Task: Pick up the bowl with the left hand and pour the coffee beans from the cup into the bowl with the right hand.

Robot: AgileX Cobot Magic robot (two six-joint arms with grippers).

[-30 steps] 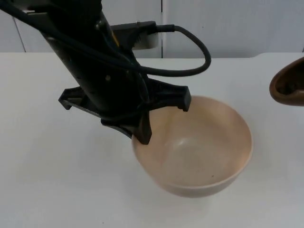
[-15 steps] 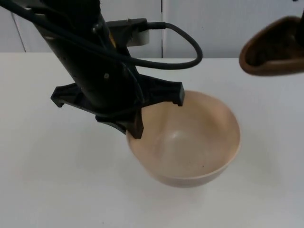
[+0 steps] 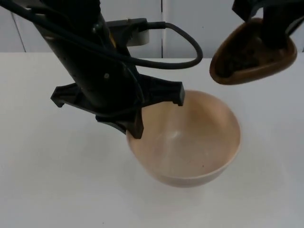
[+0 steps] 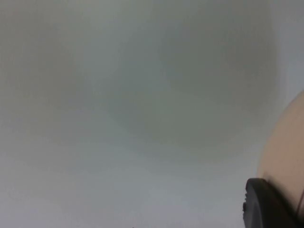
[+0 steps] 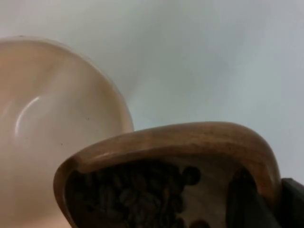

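A: Where is the bowl (image 3: 190, 142)?
B: Near the middle of the white surface (image 3: 47, 180), held at its rim by the left gripper (image 3: 137, 128), whose fingers pinch the beige wall on the side toward the left arm. Whether the bowl is lifted off the surface, I cannot tell. Its inside looks bare apart from a dark speck or two.

A: And the cup (image 3: 251, 54)?
B: A brown wooden cup, in the air beyond the bowl toward the right arm, tilted so its mouth faces the bowl. The right gripper (image 3: 278, 26) is clamped on its rim. The right wrist view shows coffee beans (image 5: 137, 199) inside the cup, the bowl just beyond it.
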